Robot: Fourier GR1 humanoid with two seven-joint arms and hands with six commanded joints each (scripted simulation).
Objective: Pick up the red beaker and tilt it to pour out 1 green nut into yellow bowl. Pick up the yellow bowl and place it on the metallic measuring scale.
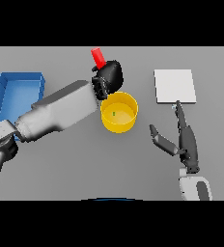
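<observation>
Nearest the lower edge, at the right, the robot's right hand rises from its white and grey forearm with the fingers straight and pointing up the table and the thumb splayed out to the left; it is relaxed and holds nothing. Its longest fingertip reaches just to the near edge of the flat, pale metallic measuring scale, a square plate lying on the grey table at the right.

Left of that hand, near the table's middle, stands the round yellow bowl, upright and open-topped, with a small green nut showing as a speck on its floor. The bowl is well apart from the scale and not on it.

The left arm comes in from the lower left and runs diagonally across the table towards the bowl's far rim. Its dark left hand sits just beyond the bowl, fingers curled round the small red beaker, which juts out above the hand and leans up and to the left.

At the far left lies a shallow blue rectangular tray, partly covered by the left arm.
</observation>
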